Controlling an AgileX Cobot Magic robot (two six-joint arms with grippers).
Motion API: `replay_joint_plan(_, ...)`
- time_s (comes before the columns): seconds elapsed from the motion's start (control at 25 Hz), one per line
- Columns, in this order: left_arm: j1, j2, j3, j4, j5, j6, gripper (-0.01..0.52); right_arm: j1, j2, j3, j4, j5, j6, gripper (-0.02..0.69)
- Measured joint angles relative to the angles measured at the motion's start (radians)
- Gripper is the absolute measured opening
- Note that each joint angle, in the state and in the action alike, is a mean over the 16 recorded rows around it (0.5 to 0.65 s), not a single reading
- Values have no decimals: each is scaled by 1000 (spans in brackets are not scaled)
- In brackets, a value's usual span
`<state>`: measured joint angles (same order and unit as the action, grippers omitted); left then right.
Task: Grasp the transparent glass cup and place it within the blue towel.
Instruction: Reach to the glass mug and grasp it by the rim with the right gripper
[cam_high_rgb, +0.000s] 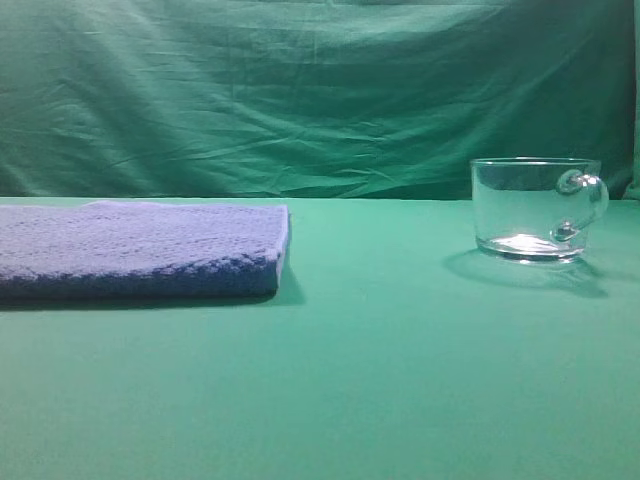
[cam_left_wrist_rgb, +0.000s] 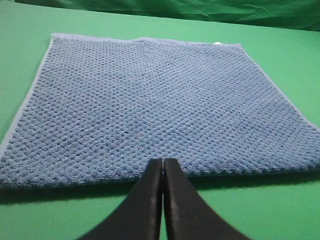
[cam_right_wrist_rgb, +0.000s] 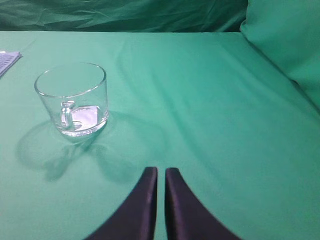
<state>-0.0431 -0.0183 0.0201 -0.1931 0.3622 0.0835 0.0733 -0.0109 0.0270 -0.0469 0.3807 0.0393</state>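
Right now the clear, short glass mug (cam_right_wrist_rgb: 72, 100) is sitting upright on the green table (cam_right_wrist_rgb: 210, 110), ahead-left of the right claw (cam_right_wrist_rgb: 161, 172); its tips are nearly pressed together, prob. empty, w/ the blue nubby towel (cam_high_rgb: 140, 250) lying well apart.

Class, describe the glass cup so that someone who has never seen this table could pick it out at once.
A green cloth covers the table, with a flat blue towel on its left side. Far to the towel's right, standing alone and upright, is the cup. It is short, wide and see-through, with a thick base and a small loop handle, the only clear thing there.
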Motion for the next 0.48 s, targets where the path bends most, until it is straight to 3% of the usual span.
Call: replay_joint_plan(0.48,0,0,0,0,0,0,0,0,0,0,0,0,0,47)
